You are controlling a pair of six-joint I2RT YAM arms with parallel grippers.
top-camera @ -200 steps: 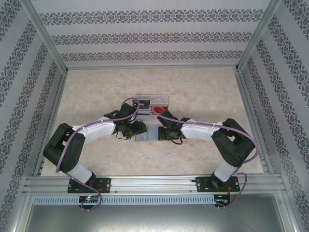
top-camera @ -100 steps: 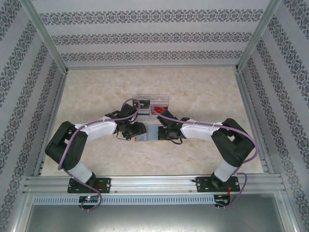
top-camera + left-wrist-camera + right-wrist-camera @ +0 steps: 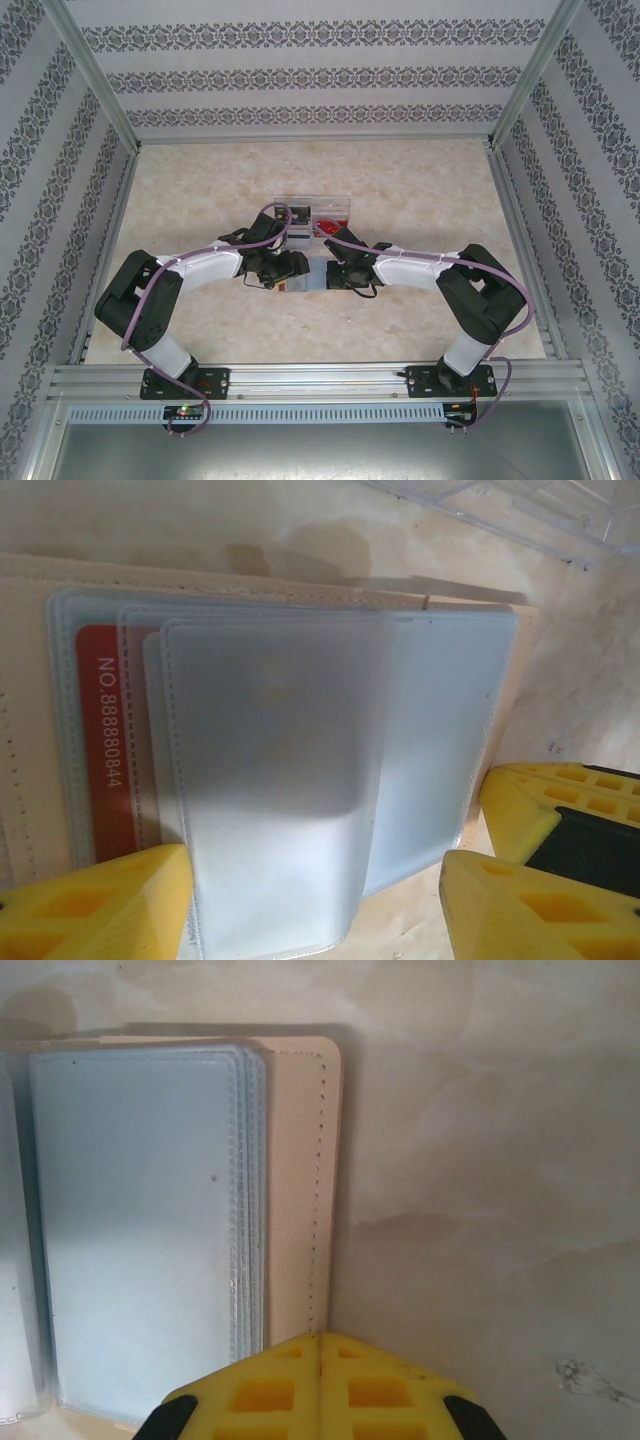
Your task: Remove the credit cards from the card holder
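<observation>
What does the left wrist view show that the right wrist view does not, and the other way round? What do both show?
Left wrist view, not the right wrist view: a red card with a printed number inside a sleeve, the corner of a clear plastic box, and the left hand, its fingers apart on either side of the sleeves.
Right wrist view, not the left: both fingers of the right hand, shut together, and a rounded corner of the cover.
Both: the tan card holder lying open, its frosted sleeves, a finger of the right hand and the marbled table.
</observation>
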